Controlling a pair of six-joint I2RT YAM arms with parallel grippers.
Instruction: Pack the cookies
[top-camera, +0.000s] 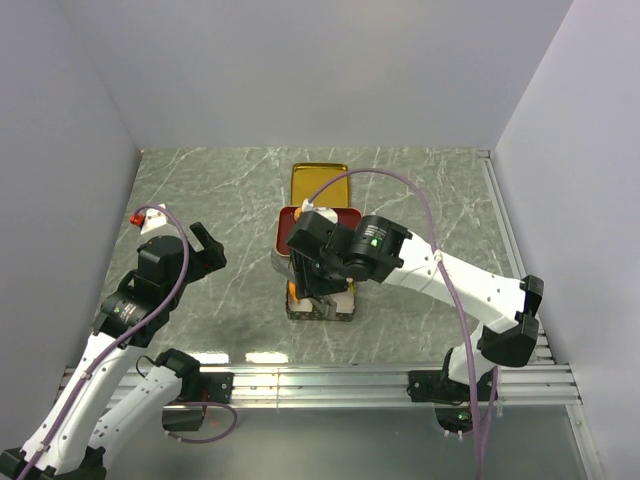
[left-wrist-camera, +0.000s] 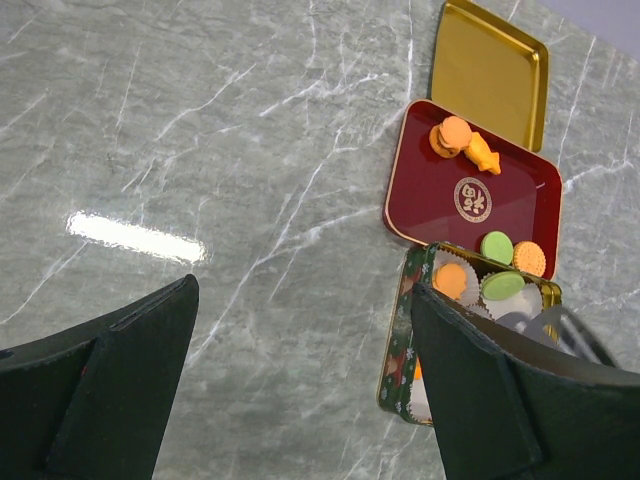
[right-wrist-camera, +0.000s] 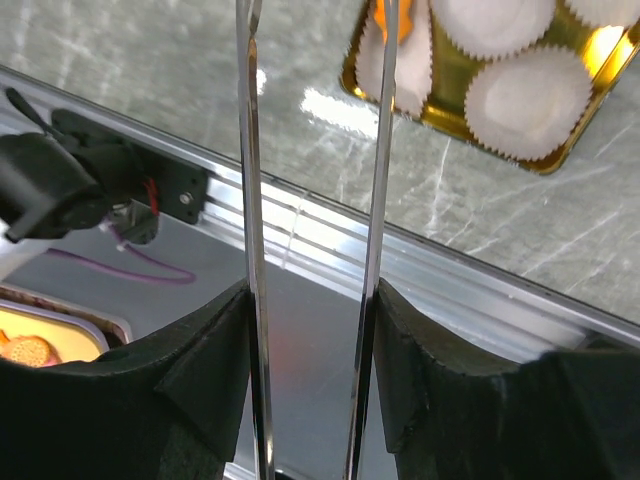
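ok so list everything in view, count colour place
gold tray: one, gold, far end, beyond red tray
red tray: one, dark red, between gold tray and tin
tin: one, gold inside, nearest the arms
cookies: two orange rounds, one orange fish and one green on red tray; one green, at least two orange in tin
paper cups: several, white, in tin
tongs: one pair, silver, in right tool
table: one, grey marble
left tool: one, black, open, left of tin
right tool: one, black, part open on tongs, over tin

Grey marbled table (top-camera: 420, 190), plain pale walls (top-camera: 300, 70) around, aluminium rail (top-camera: 330, 382) along near edge
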